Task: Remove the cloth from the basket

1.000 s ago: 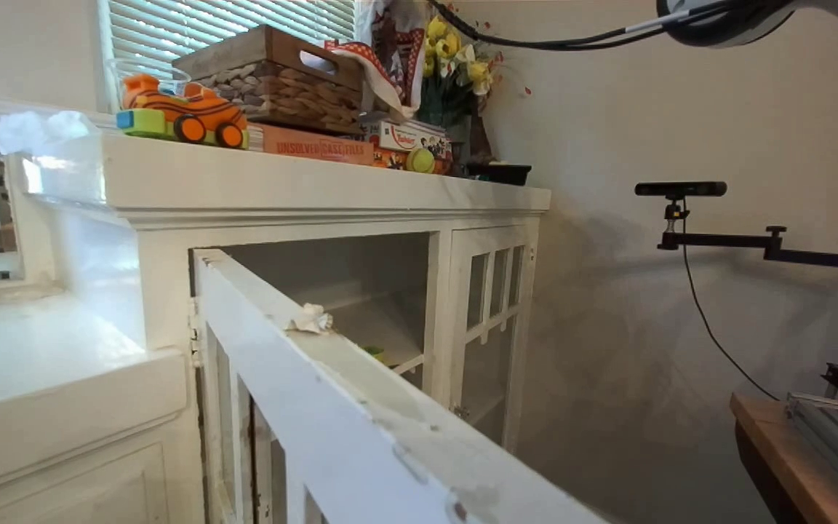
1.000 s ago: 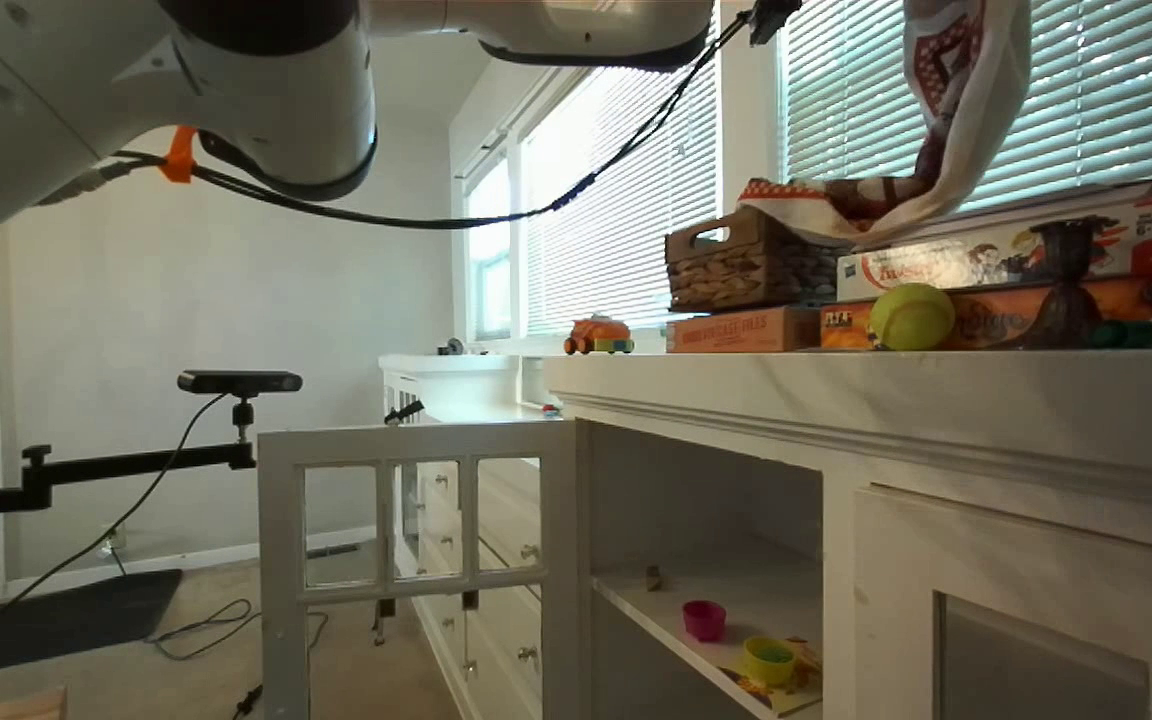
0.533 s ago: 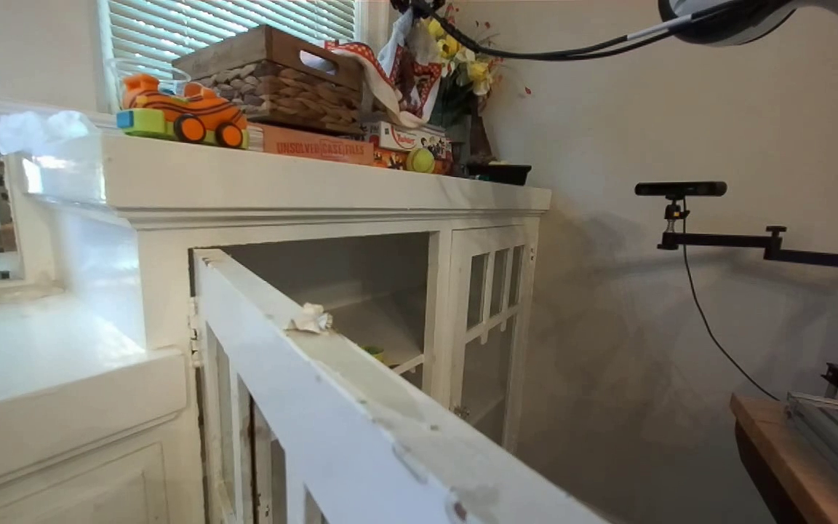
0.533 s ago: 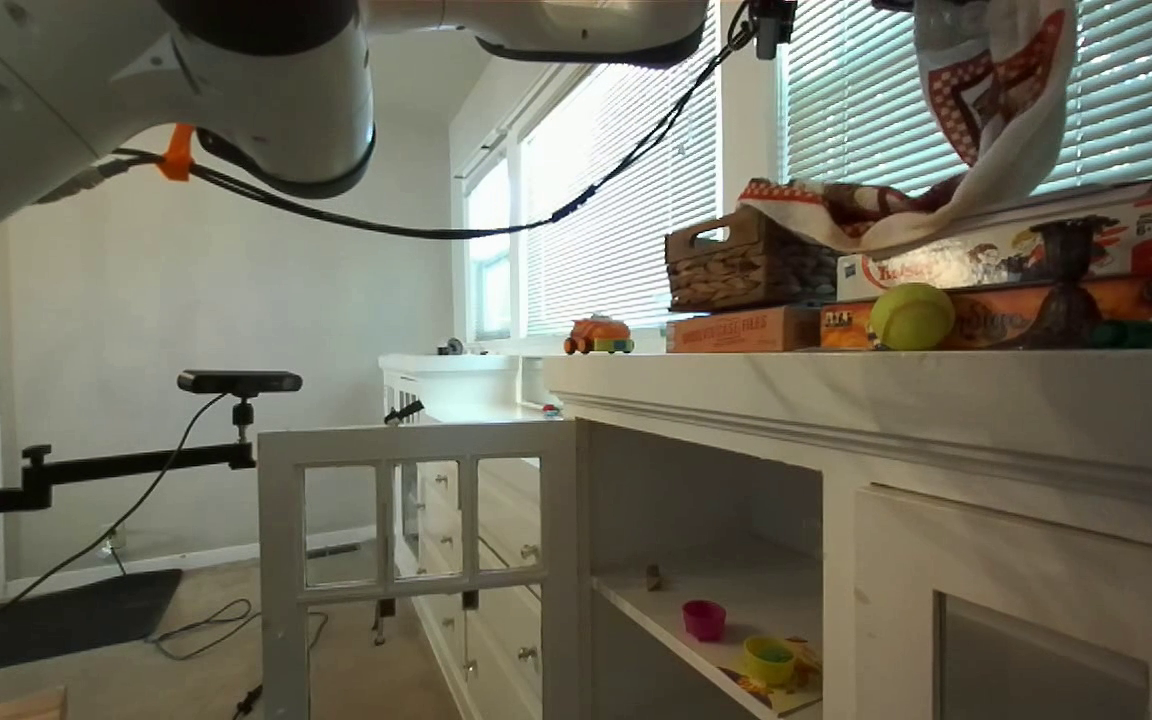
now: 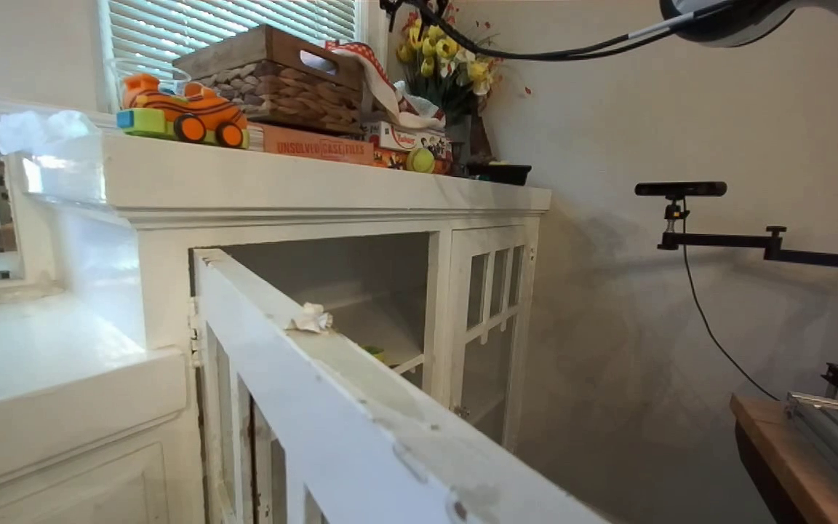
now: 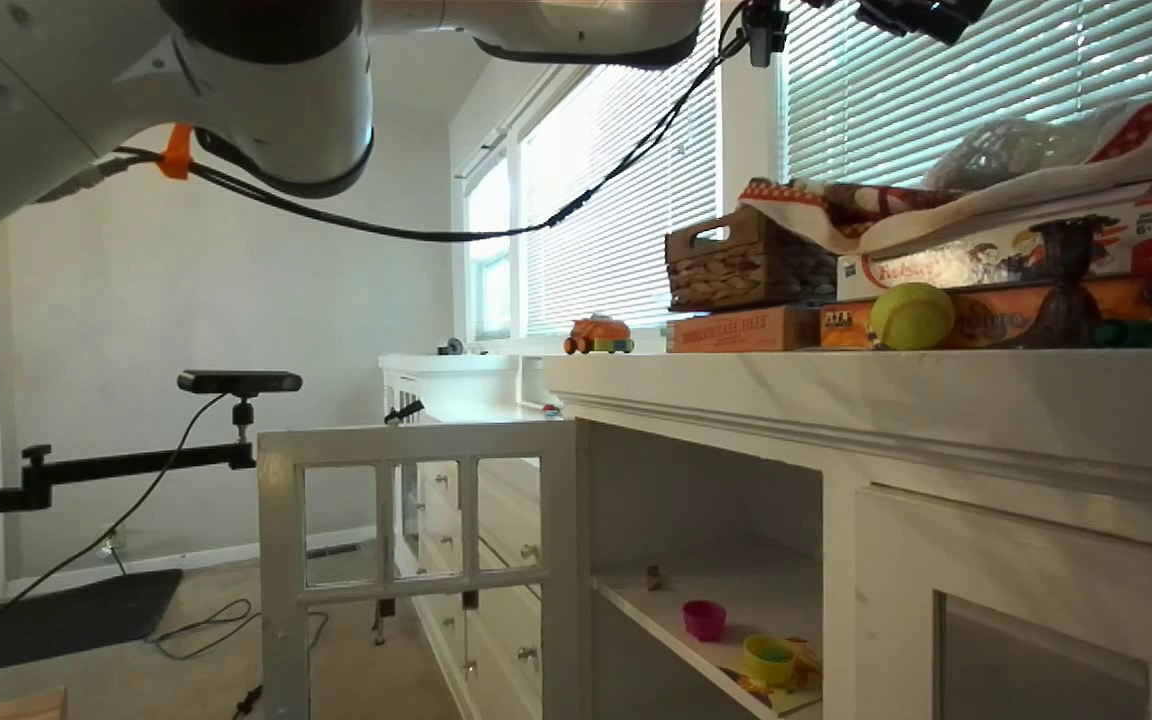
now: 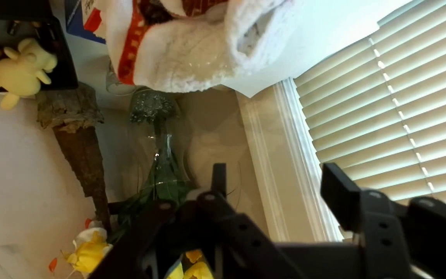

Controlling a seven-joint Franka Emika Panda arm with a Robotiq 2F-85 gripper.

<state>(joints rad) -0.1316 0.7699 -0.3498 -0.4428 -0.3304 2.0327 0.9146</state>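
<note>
The whitish cloth [image 6: 946, 222] with red-patterned borders lies slumped over the stacked boxes. One end of it reaches the top edge of the brown wicker basket [image 6: 718, 278]; how much lies inside is hidden. In an exterior view the cloth [image 5: 382, 78] drapes down from beside the basket's handle end [image 5: 310, 98]. My gripper [image 6: 921, 15] hangs above the cloth, apart from it, at the top of the picture. In the wrist view the gripper [image 7: 271, 186] is open with nothing between its fingers, and the cloth [image 7: 184, 54] lies beyond the tips.
Flat game boxes [image 6: 996, 255] carry the cloth, with a tennis ball [image 6: 913, 316] and dark candle holder [image 6: 1066, 285] in front. Yellow flowers [image 5: 430, 51] in a glass vase [image 7: 157, 128] stand close to the gripper. An orange toy [image 5: 182, 109] sits by the basket. A cabinet door [image 5: 361, 378] stands ajar.
The cloth hung raised from the gripper before; now its lifted part has dropped onto the boxes. The gripper has let go and opened, and the flowers behind show more fully.
</note>
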